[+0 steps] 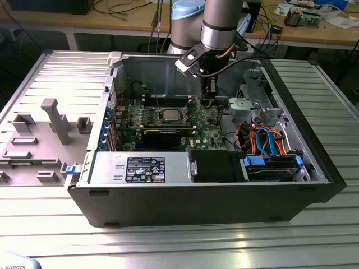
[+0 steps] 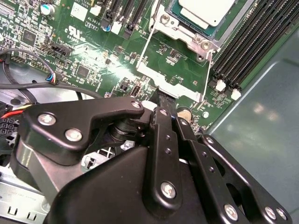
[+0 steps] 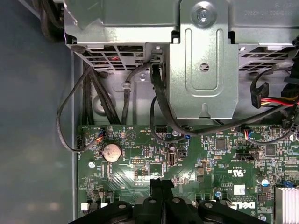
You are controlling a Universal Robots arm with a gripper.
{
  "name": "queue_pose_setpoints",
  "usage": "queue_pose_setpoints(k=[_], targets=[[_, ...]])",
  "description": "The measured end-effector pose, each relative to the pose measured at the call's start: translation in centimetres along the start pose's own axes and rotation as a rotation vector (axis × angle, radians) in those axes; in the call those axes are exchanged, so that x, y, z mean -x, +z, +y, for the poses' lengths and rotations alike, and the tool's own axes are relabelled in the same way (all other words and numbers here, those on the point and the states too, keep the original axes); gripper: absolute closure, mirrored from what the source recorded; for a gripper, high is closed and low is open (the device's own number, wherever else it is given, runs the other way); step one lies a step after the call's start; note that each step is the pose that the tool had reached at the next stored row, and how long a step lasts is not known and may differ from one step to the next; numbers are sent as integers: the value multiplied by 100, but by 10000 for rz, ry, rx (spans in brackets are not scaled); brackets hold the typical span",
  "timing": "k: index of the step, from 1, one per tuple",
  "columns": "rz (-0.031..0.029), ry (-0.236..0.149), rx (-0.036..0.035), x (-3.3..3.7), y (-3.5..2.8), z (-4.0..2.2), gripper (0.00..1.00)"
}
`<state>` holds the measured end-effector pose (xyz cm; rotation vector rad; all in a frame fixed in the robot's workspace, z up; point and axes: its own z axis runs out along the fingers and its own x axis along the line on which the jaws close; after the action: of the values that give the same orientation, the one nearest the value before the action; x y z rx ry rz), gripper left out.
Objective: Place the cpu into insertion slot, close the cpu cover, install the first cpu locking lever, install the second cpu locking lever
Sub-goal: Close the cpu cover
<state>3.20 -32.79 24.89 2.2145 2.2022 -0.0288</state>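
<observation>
The computer case (image 1: 317,168) held a labelled power supply (image 1: 146,169) and the cpu (image 2: 205,9), seated in its insertion slot (image 2: 204,45). The gripper (image 2: 163,99) seemed clenched on nothing.

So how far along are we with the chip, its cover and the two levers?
Done: the square silver-topped cpu sits in the silver-rimmed dark insertion slot, but the thin silver cpu cover frame still stands open. In hand: the black gripper, shut and empty, has its tips by the free edge of the raised cover frame. Left: closing the cover, then both levers.
</observation>
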Motion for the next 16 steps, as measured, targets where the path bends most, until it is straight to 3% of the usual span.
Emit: queue_pose_setpoints(k=[3, 9, 16], targets=[[-1, 2, 1, 0, 0, -7, 89], [0, 1, 0, 1, 0, -79, 89], [-1, -1, 0, 1, 0, -89, 89]])
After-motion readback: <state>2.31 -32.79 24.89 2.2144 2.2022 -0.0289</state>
